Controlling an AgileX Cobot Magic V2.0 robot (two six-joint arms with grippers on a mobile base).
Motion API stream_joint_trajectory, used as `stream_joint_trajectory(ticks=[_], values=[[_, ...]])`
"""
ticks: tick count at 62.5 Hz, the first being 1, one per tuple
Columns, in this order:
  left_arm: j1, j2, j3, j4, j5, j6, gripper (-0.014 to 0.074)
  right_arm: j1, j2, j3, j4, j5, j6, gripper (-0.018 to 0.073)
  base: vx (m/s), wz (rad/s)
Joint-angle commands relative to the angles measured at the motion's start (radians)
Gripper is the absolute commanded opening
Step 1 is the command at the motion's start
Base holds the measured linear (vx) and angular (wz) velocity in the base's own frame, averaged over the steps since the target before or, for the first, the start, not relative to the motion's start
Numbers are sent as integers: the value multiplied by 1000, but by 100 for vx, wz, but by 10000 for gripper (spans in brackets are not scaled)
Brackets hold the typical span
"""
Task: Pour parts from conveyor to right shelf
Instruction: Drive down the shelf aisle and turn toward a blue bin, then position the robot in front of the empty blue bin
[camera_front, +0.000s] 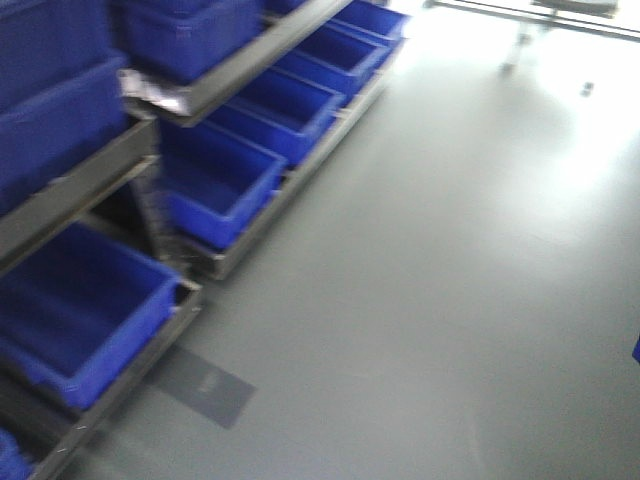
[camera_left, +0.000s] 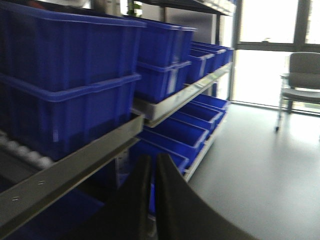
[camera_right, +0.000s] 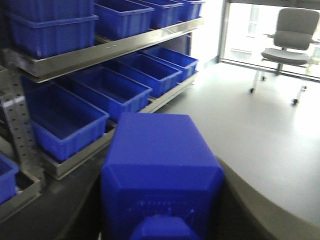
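My right gripper is shut on a bright-blue block part, which fills the lower middle of the right wrist view. Its knob faces the camera, and dark fingers flank both sides. My left gripper is shut and empty, held beside the steel shelf rail. The steel shelf with large blue bins runs along the left of the front view and also shows in the right wrist view. The shelf's white conveyor rollers show in the left wrist view. No gripper shows in the front view.
Grey floor lies right of the shelf, with a darker patch near its foot. An office chair on casters stands by bright windows at the far end; it also shows in the left wrist view.
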Motion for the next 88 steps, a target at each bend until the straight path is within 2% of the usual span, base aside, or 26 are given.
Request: stream_joint_trajectory(ticks=[1,43,69,88], values=[[1,-12,30,-2,-73,-8,-6,-5,12,-29,-12,-85,-7,-9,29,111],[2,-12,30,-2,-73,-8,-6,-5,12,-29,-12,-86,-7,-9,23,94],[2,-12,30,-2,-73,-8,-6,-5,12,-29,-12,-86,-7,-9,14,60],[2,-12,30,-2,-73,-8,-6,-5,12,-29,-12,-85,-7,-9,12,32]])
